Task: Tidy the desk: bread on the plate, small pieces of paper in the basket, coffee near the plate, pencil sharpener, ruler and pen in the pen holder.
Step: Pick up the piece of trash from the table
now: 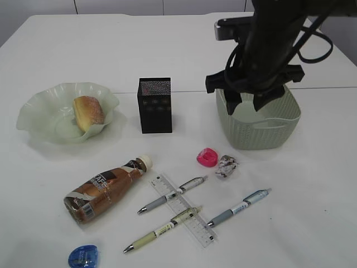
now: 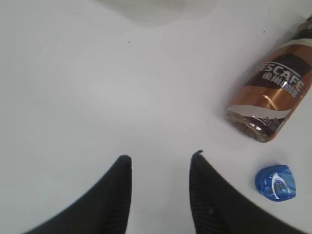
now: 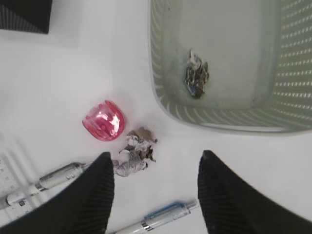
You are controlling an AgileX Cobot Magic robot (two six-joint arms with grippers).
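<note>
The bread [image 1: 87,111] lies in the green plate [image 1: 33,111]. The coffee [image 1: 106,190] lies on its side near the ruler [image 1: 184,209], which has several pens [image 1: 173,194] across and beside it. One paper ball [image 3: 196,73] rests inside the basket [image 3: 292,58]. Another [image 3: 134,151] sits on the desk beside a pink pencil sharpener [image 3: 103,121]. My right gripper [image 3: 156,158] hangs open and empty over the basket's near rim. My left gripper [image 2: 161,158] is open above bare desk, left of the coffee [image 2: 273,97] and a blue sharpener [image 2: 276,183].
The black mesh pen holder [image 1: 154,105] stands upright between the plate and the basket [image 1: 259,131]. A blue-grip pen [image 3: 156,219] lies just below my right fingers. The blue sharpener [image 1: 83,257] sits at the desk's front edge.
</note>
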